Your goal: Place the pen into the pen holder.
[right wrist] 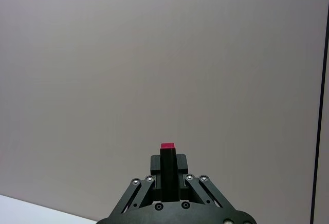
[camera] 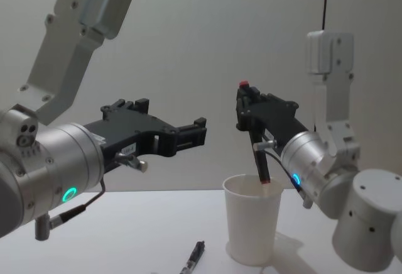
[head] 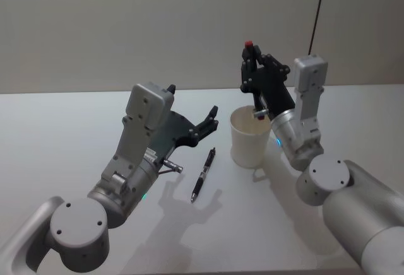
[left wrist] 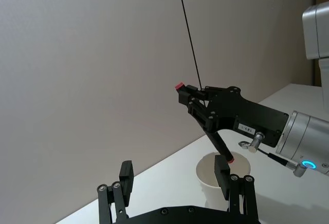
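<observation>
My right gripper is shut on a black pen with a red top. The pen hangs tilted, and its lower end is at the mouth of the white paper cup, the pen holder. The red top sticks out above the shut fingers. A second black pen lies flat on the white table, left of the cup. My left gripper hovers open above the table, left of the cup and above that lying pen, with nothing between its fingers.
The white table runs back to a plain grey wall. A thin black cable hangs down the wall behind the cup. There is free room on the table's left side and in front of the cup.
</observation>
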